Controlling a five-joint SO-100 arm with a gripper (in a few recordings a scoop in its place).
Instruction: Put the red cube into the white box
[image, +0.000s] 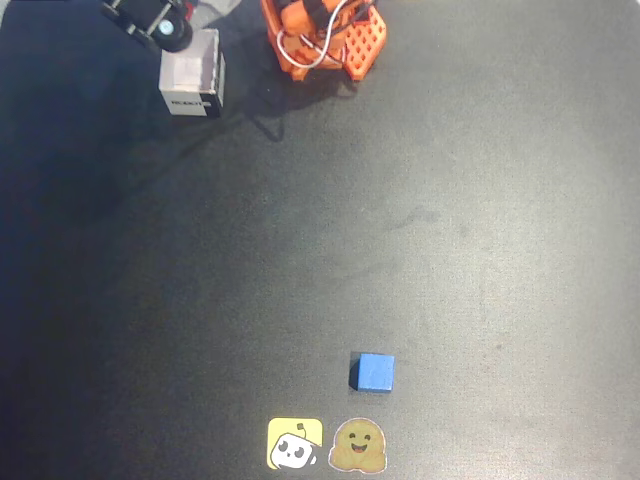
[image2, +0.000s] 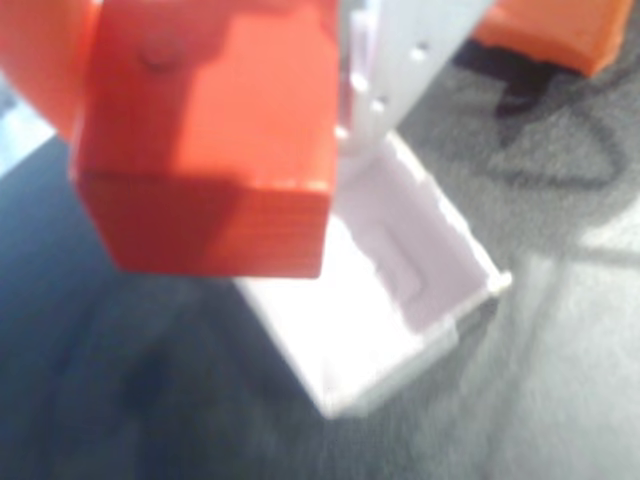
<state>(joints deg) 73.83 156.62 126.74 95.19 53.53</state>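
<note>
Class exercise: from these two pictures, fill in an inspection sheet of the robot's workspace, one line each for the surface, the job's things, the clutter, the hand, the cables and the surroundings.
Surface: dark table, faintly smudged.
Job's things: red cube held above the open white box; the box stands at the table's top left in the overhead view.
Clutter: blue cube, two stickers near the bottom edge.
Hand: hand shut on the red cube.
Cables: white wires on the orange arm base.
Surroundings: nothing seen.

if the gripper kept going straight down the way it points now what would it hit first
Most likely the small white open-topped box: in the wrist view the gripper, shut on the bright-red solid cube, points down at its cavity. Depth is unclear.
</note>
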